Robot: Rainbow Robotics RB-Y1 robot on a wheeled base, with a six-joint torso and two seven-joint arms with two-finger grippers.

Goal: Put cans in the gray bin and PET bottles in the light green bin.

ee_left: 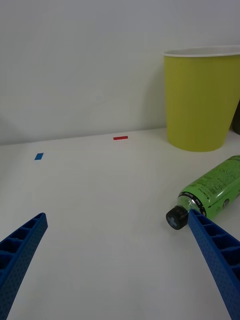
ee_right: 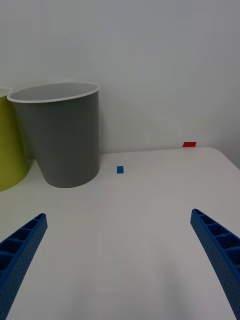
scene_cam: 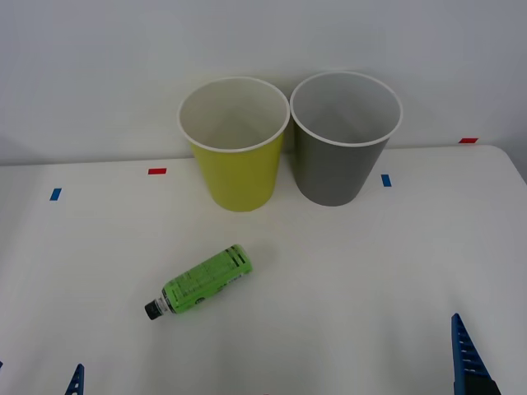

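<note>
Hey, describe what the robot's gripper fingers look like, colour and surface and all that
Both grippers have bright blue fingers that taper to a point. On the left gripper and the right gripper, each finger carries a row of open ribbed cells along one face and a fine dotted texture on its side. The right gripper's finger shows the same ribbing from above. No cables or markings are visible.

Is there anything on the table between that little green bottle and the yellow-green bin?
Nothing: in the front view, bare white table separates the PET bottle from the light green bin.
</note>
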